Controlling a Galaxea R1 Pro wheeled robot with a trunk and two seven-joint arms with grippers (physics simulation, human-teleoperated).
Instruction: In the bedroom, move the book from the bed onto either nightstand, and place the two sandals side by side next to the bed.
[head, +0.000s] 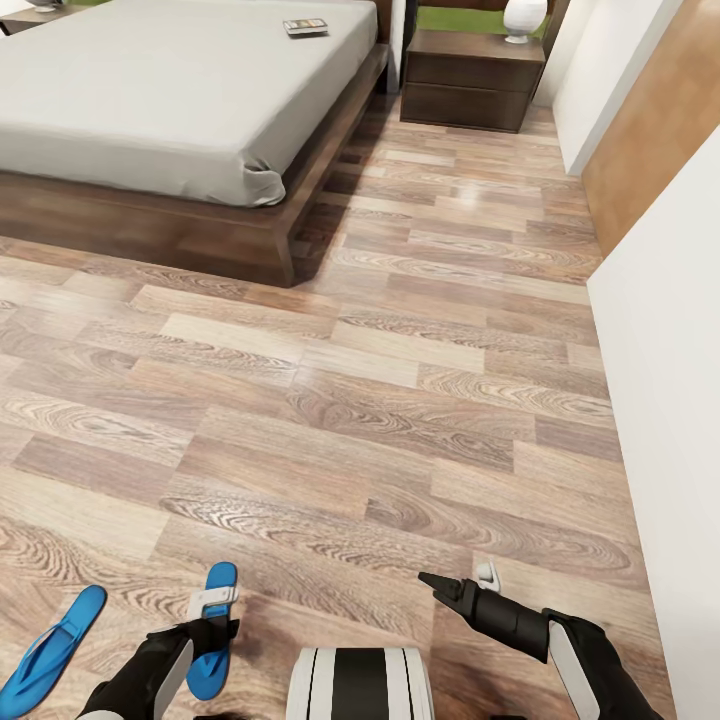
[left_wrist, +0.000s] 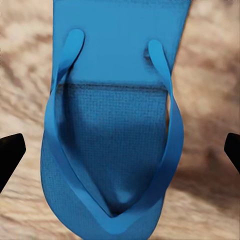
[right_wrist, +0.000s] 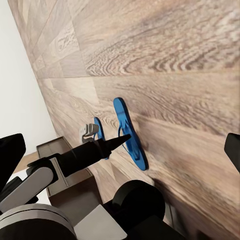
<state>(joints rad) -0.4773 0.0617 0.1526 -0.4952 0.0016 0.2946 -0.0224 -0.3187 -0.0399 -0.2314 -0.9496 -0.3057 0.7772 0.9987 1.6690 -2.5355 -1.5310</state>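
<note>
Sandals (head: 213, 628) of smooth blue foam lie on grained wood-plank floor (head: 400, 400).

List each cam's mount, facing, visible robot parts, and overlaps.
Head: on the head, facing forward and down over the floor toward the bed, book and nightstand; left hand and right hand show.
Left wrist: on the left arm, looking straight down at one sandal; open fingertips at the frame edges.
Right wrist: on the right arm, looking across the floor at the left arm and both sandals.
Shared: head and right wrist show both sandals; the left wrist's sandal lies under the left hand.
</note>
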